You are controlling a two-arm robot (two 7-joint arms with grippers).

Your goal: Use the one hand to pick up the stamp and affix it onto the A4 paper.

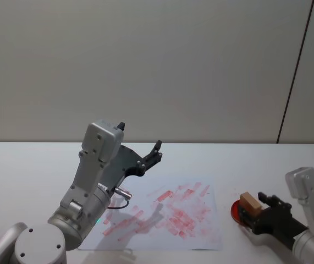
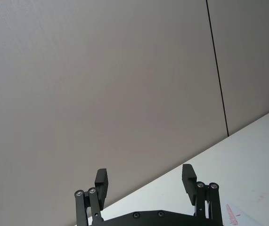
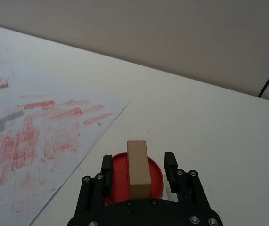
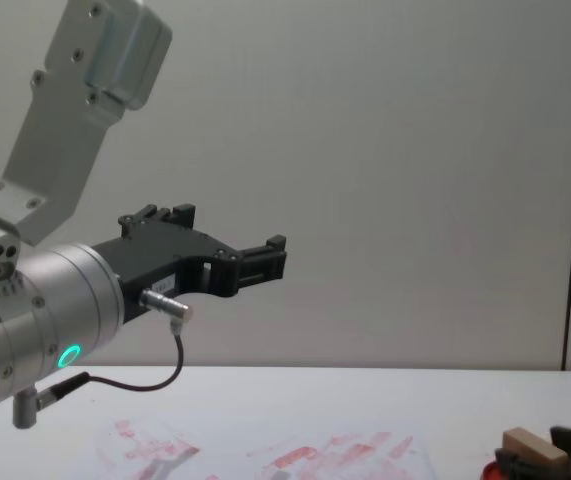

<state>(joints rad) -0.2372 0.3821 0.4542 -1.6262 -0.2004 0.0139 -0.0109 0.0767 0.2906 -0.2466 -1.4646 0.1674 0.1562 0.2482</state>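
Note:
The stamp (image 3: 139,169), a tan wooden block, rests on the round red ink pad (image 3: 119,165) at the right of the table. My right gripper (image 3: 138,159) is open around it, with one finger on each side and a gap to the block on both. The head view shows the same: stamp (image 1: 250,201), ink pad (image 1: 235,212), right gripper (image 1: 254,209). The A4 paper (image 1: 167,214), smeared with red marks, lies flat at the table's centre, left of the pad. My left gripper (image 1: 140,136) hangs open in the air above the paper's far left corner.
The white table (image 1: 25,165) runs back to a plain grey wall. The large silver left arm (image 4: 55,310) with its green light ring rises over the paper's left side. The paper's edge (image 3: 101,127) ends just short of the ink pad.

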